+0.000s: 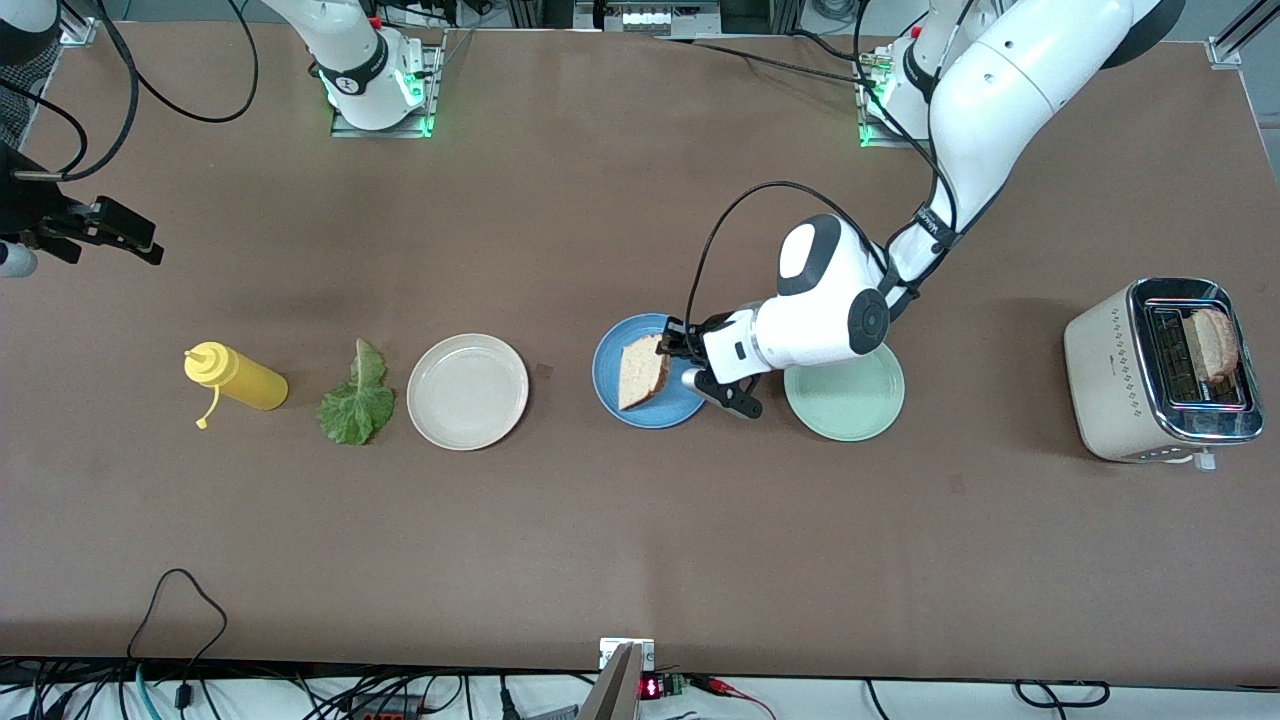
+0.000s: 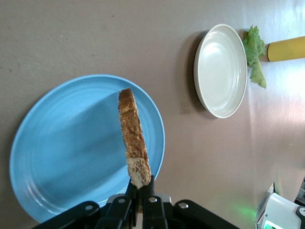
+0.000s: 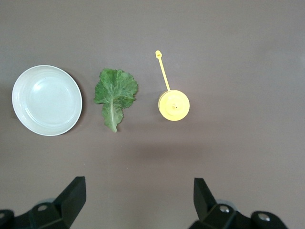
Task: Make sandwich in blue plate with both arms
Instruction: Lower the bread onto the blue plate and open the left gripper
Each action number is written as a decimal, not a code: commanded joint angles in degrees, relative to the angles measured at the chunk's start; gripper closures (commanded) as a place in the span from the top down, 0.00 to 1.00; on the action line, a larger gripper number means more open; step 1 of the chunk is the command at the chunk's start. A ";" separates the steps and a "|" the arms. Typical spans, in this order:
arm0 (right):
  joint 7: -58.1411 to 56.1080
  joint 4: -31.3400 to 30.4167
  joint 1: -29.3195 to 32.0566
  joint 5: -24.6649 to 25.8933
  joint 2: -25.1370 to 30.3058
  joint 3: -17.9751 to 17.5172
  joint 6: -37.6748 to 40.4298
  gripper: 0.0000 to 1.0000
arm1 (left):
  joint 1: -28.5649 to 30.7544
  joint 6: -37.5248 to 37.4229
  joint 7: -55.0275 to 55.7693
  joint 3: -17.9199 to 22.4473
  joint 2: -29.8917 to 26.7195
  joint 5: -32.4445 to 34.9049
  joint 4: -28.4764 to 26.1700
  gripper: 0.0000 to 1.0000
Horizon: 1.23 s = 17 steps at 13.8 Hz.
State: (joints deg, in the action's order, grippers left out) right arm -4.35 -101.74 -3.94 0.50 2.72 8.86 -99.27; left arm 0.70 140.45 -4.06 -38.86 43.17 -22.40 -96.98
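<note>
Bottle, lettuce, then three plates in a row (toaster at the left arm's end).

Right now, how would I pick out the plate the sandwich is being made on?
Start at the toaster at the left arm's end of the table and follow the row of three plates. Past the pale green plate comes the blue plate, under the left gripper. It alone is blue, with a bread slice held over it.
</note>
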 commanded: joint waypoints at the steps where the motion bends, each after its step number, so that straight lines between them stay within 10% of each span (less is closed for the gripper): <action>1: 0.39 -0.12 0.25 0.73 0.35 -0.24 0.39 1.00 | 0.80 0.79 -2.53 -1.05 -0.20 -1.77 -1.63 0.06; 4: 0.39 -0.12 0.34 0.73 0.27 -0.24 0.39 1.00 | 0.97 0.70 -2.35 -0.96 -0.02 -1.77 -2.59 0.11; 6: 0.39 -0.12 0.34 0.73 0.26 -0.24 0.39 1.00 | 1.67 -1.40 -2.44 -0.70 -0.28 -1.68 -3.21 1.00; 10: 0.48 -0.12 0.34 0.73 -0.09 -0.24 0.39 1.00 | 3.61 -11.66 -1.83 0.35 -5.45 1.55 -3.30 1.00; 17: 0.57 -0.03 0.16 0.30 -0.35 -0.24 0.39 1.00 | 5.81 -31.10 -0.86 1.94 -17.32 30.70 -0.32 1.00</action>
State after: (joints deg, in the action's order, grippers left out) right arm -4.33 -101.83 -3.94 0.50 2.47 8.87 -99.24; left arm 6.33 112.91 -5.11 -37.51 29.79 1.42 -97.49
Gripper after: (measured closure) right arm 0.000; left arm 0.000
